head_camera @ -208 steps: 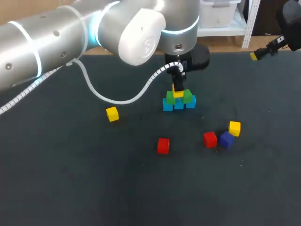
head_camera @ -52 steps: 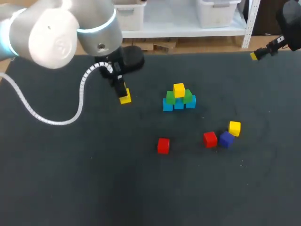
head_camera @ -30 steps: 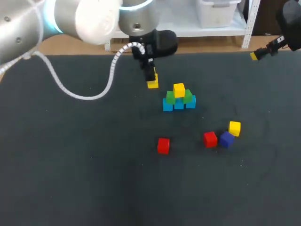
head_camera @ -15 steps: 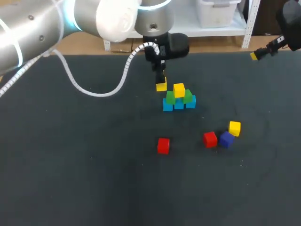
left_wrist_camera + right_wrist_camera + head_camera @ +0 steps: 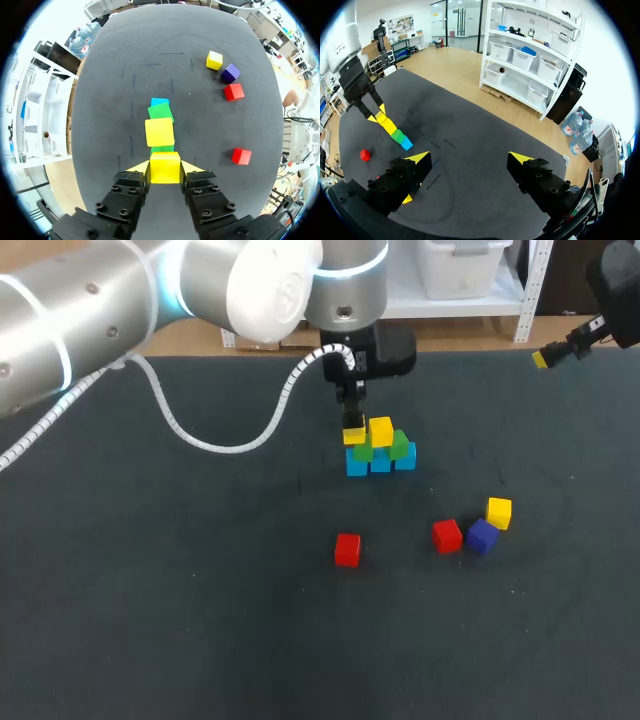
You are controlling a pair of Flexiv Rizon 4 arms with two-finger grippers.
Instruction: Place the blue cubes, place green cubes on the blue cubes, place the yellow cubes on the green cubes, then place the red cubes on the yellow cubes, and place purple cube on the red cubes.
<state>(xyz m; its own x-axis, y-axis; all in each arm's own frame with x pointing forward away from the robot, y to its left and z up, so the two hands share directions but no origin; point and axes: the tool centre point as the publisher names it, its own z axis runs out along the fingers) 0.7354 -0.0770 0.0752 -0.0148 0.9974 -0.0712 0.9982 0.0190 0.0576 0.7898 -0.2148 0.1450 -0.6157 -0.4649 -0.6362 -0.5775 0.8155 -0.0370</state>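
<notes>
**Cube held beside its twin**

The left gripper (image 5: 165,170) is clamped on a small yellow cube (image 5: 165,165), holding it just beside the seated yellow cube (image 5: 381,430) atop the green cubes (image 5: 400,449), probably so both share the tier above the green cubes; the right gripper (image 5: 470,158) hangs wide open, well apart, out of the way; two red cubes (image 5: 347,549), a purple cube (image 5: 482,536) and a spare yellow cube (image 5: 499,511) lie loose on the dark table (image 5: 150,590).
</notes>
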